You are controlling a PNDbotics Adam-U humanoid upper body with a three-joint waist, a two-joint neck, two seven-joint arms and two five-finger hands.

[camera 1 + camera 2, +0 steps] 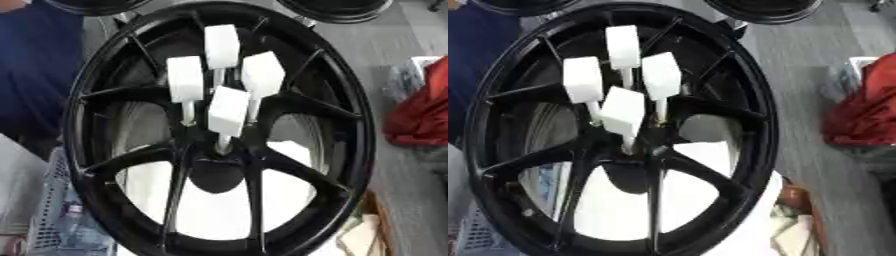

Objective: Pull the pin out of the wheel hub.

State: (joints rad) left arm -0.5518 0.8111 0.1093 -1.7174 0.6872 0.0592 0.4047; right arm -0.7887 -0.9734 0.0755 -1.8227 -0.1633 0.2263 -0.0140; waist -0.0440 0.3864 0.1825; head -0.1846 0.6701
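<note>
A black wheel hub (pixel 219 130) is filling both views, standing tilted toward the camera with its spokes running out from a dark centre bore. Four pins are sitting in the bolt holes around that bore, each a thin pale shaft topped by a white block: the nearest pin (pixel 228 111) is standing just above the bore, the left pin (pixel 185 80) and the right pin (pixel 262 75) are flanking it, and the top pin (pixel 221 46) is rising behind them. Their long axes are pointing out of the hub face, up and toward the camera, so a pull is likely going to have to run along that line, not across it.

Neither hand is showing in either view, so whether their fingers are apart or together is something I cannot tell, and which arm is nearer is not readable here. The nearest pin is standing foremost and unblocked, so I am judging it the easiest to reach first
</note>
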